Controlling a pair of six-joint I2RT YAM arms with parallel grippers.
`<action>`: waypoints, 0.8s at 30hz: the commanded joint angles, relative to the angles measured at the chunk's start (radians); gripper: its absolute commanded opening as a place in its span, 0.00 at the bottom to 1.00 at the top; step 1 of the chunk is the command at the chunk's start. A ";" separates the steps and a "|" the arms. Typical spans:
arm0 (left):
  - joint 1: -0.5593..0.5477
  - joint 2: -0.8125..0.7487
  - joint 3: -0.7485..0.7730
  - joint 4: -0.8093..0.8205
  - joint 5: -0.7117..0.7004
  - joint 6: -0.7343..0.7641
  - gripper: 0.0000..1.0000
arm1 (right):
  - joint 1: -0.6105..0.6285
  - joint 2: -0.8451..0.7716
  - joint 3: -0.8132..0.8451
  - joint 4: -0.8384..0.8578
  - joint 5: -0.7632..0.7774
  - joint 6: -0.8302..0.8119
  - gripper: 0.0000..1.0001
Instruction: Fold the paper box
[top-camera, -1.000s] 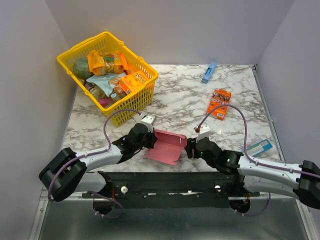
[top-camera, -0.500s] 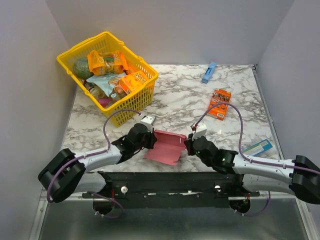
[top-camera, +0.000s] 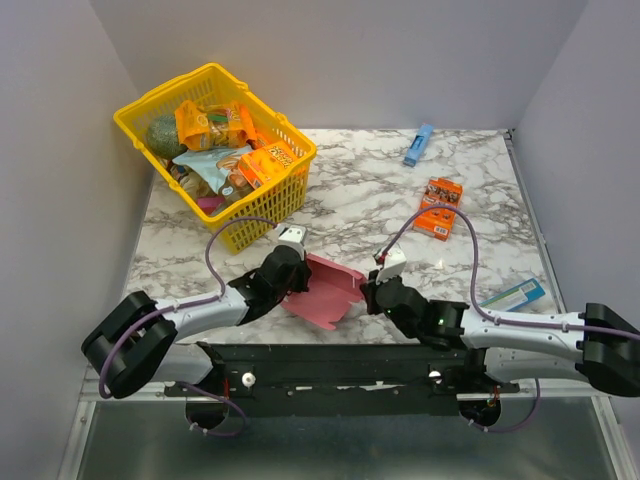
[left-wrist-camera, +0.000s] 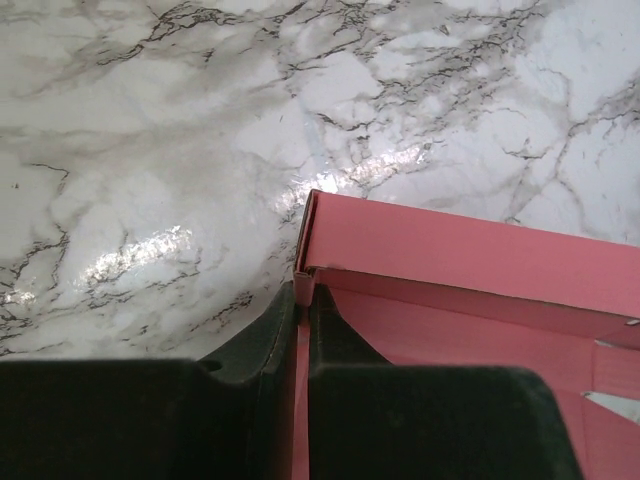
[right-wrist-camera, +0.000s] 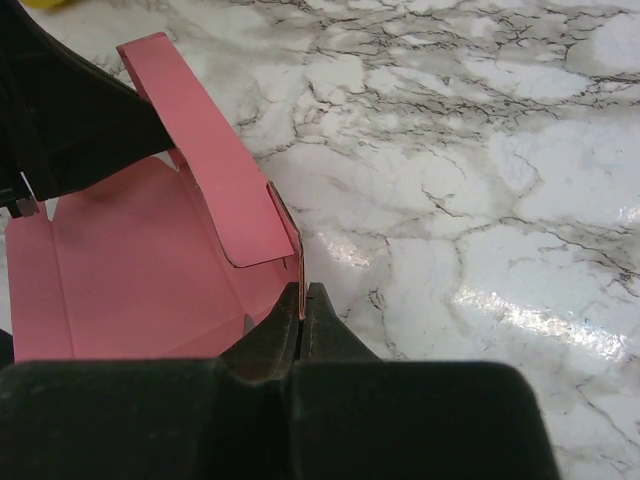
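1. Right gripper was pinched tight on a flap edge of the paper box.
2. Left gripper was clamped on the opposite wall.
3. The paper box sat half-formed on the marble table, between both arms.
4. Best bet was probably folding slowly, so the card creased instead of buckling.

Reaches in low from the left with the left hand, fingers nipped onto the paper box. Reaches in from the right with the right hand, nipped tight on the opposite edge. Holds both forearms nearly level above the near bench.
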 joint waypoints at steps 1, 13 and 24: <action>0.011 0.024 0.016 -0.048 -0.215 -0.039 0.00 | 0.026 0.032 0.036 -0.074 0.104 0.062 0.01; 0.004 -0.002 -0.012 -0.009 -0.159 0.014 0.00 | 0.038 0.061 0.066 -0.130 0.158 0.136 0.24; -0.011 0.029 -0.009 -0.036 -0.420 0.037 0.00 | 0.033 -0.142 0.157 -0.377 0.028 0.354 0.83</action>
